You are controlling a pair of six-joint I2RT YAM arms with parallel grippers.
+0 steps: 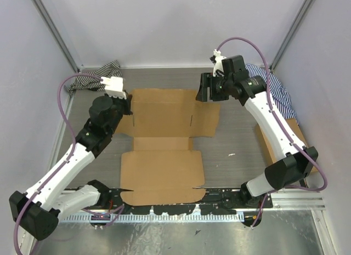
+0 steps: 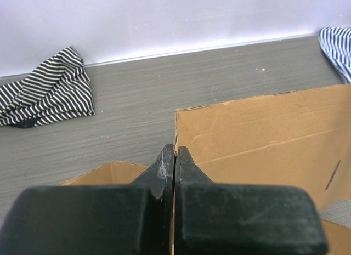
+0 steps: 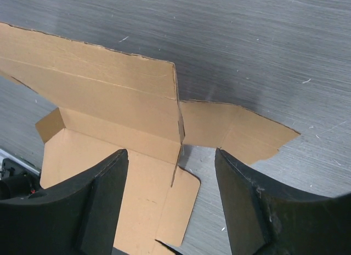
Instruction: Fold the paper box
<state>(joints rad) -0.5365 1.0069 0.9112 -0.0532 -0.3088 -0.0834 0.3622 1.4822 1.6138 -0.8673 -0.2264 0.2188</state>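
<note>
Top external shows a grey wood-grain bench (image 1: 236, 140) walled in white on three sides, with striped cloths (image 1: 93, 79) in the far corners. The paper box (image 1: 162, 156) lies mid-bench, its far panel tilted up and its near edge at the arms' bases. The left tool (image 1: 127, 106) is clamped on the far-left edge. The right tool (image 1: 208, 93) hangs spread wide over the far-right corner. Grey bench shows beyond the sheet and to its right.

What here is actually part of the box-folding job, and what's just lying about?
Part of the job:
box
left hand, shut on the box's left edge
right hand, open above the box's far right corner

Just lying about:
left striped cloth
right striped cloth
flat cardboard piece, by the right arm
</note>
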